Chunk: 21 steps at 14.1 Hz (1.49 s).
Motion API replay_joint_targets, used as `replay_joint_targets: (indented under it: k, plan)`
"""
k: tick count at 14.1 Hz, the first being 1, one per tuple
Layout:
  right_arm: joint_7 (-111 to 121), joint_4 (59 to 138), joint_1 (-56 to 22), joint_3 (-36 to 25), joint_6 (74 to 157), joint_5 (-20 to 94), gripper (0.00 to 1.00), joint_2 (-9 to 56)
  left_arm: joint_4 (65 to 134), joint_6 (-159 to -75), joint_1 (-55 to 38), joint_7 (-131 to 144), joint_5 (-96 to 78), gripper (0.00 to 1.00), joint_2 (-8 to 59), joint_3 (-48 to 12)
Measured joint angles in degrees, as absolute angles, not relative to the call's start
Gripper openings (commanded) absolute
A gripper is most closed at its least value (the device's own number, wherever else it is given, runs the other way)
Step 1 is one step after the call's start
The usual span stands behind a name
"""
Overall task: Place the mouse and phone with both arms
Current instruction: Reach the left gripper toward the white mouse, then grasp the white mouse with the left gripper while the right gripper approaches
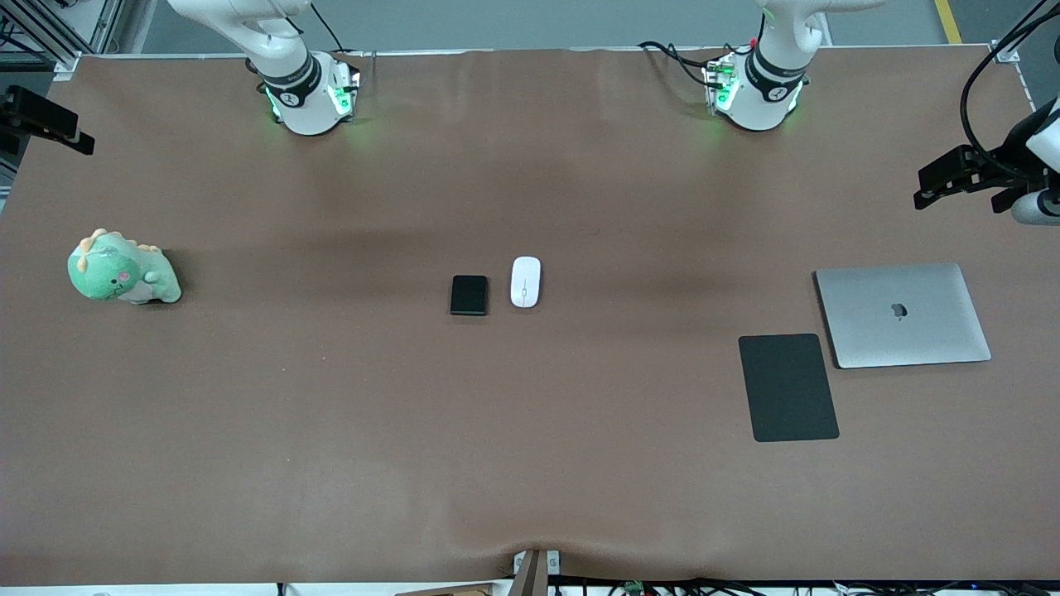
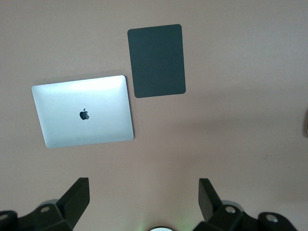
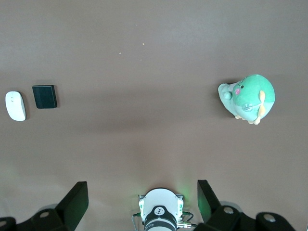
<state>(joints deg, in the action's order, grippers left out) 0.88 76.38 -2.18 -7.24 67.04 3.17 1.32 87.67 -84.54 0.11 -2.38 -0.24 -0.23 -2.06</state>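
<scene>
Front view, task things: the phone (image 1: 469, 295) and the mouse (image 1: 525, 281) lie side by side near the middle of the table (image 1: 331, 430), well clear of every edge, the phone toward the right arm's end, the mouse toward the left arm's end.
Front view, other things: a black pad (image 1: 787, 386) and a closed laptop (image 1: 903, 314) sit toward the left arm's end, the pad nearer the front edge; a green plush toy (image 1: 122, 269) sits near the edge at the right arm's end.
Front view, arms: the bases show along the top edge, a gripper at each side edge; both arms wait.
Left wrist view: the left gripper (image 2: 144, 202) hangs high over the laptop (image 2: 84, 111) and pad (image 2: 157, 59), fingers spread apart, nothing between them.
Right wrist view: the right gripper (image 3: 143, 203) hangs high near the table's edge at its own end, fingers spread apart and empty; mouse (image 3: 15, 105), phone (image 3: 44, 96) and toy (image 3: 248, 97) lie on the table.
Risk, crowding: the two things lie close together (barely a gap), so a finger coming down for one may nudge the other.
Risk, collision: both arms must reach the same central spot and could clash.
Risk, grip: the phone is flat and glossy, so fingers may slip off its edges.
</scene>
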Motion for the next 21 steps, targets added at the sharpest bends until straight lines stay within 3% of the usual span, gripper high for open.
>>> replay_joint_targets:
  k: [5,9,17,21]
  plan:
    - [0.9,77.0,-1.4,-7.2,67.3,3.1,1.00,2.1,87.4,-84.6,-1.2,-1.4,-1.4,1.00,1.3,-2.9]
    - [0.9,78.4,-1.4,-7.2,68.2,2.5,1.00,2.2,85.4,-87.0,-9.5,9.4,-2.2,1.00,8.5,-4.7]
    - [0.9,80.7,0.4,-7.0,70.0,5.0,1.00,12.9,85.0,-115.0,-33.6,38.6,-2.2,1.00,29.2,-5.4]
    - [0.9,84.1,-3.5,-5.9,69.3,6.0,1.00,15.0,83.4,-128.1,-41.8,47.8,-2.1,1.00,40.8,-4.9]
